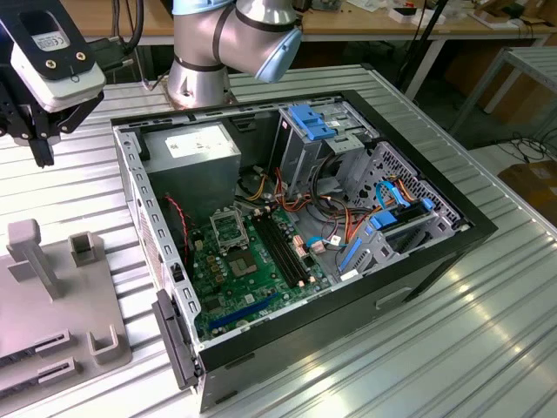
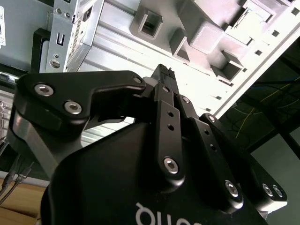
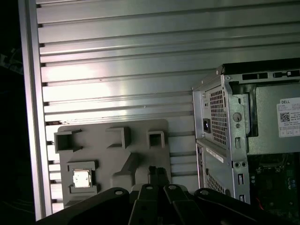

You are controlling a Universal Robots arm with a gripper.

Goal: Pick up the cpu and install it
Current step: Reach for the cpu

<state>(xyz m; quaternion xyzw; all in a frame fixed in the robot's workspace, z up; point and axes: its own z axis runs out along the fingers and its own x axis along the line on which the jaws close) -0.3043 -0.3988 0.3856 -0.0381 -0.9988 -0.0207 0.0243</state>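
Note:
The cpu [image 3: 82,178], a small silvery square chip, lies in a nest on the grey fixture plate [image 3: 140,136] in the first wrist view. My gripper [image 3: 157,172] hangs well above that plate with its dark fingers together and nothing between them; the cpu is off to one side of the fingertips. In the exterior view the gripper [image 1: 41,155] hovers at the view's far left, above the table and beyond the far end of the plate [image 1: 52,313]. The metal-framed socket [image 1: 228,232] sits on the green motherboard [image 1: 252,279]. The second wrist view shows the closed gripper [image 2: 162,70] from close up.
An open black computer case [image 1: 470,228] lies on the ribbed metal table, holding a power supply [image 1: 193,152], blue drive brackets [image 1: 310,122] and cable bundles. Grey posts [image 1: 33,257] and blocks stand up from the plate. The arm's base [image 1: 200,70] stands behind the case.

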